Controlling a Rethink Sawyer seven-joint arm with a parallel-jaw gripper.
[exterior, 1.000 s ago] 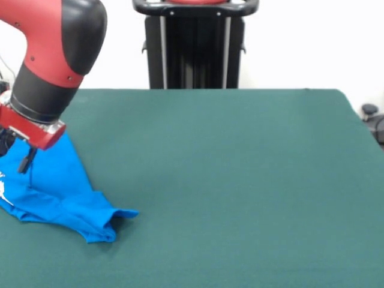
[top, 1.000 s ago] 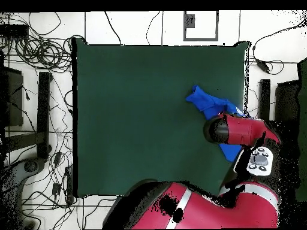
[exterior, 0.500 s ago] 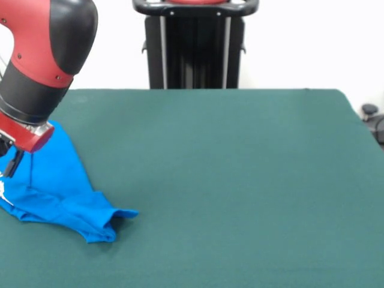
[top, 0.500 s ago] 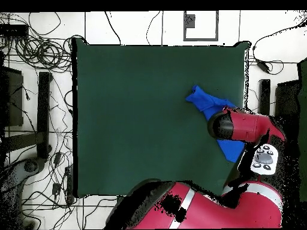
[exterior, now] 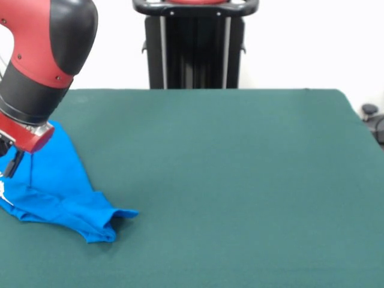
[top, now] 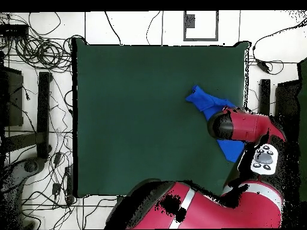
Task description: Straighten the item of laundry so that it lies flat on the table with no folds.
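Observation:
The item of laundry [exterior: 60, 189] is a bright blue T-shirt lying bunched and creased at the left side of the table [exterior: 240, 180], with one sleeve end pointing right. A little white print shows at its left edge. In the overhead view the shirt [top: 207, 100] lies near the right edge of the table [top: 138, 120], partly hidden under the red arm [top: 243, 126]. My gripper [exterior: 9, 165] hangs over the shirt's left part at the picture's edge, mostly cut off. I cannot see whether it holds the cloth.
A black stand [exterior: 195, 45] rises behind the table's far edge. The shirt lies close to the table's side edge [top: 246, 90]. Cables [top: 36, 54] and dark equipment lie on the floor beside the table.
Compared with a second ago, the arm has shifted toward the table's side edge over the shirt. It has held still over the last half second. The shirt looks unchanged.

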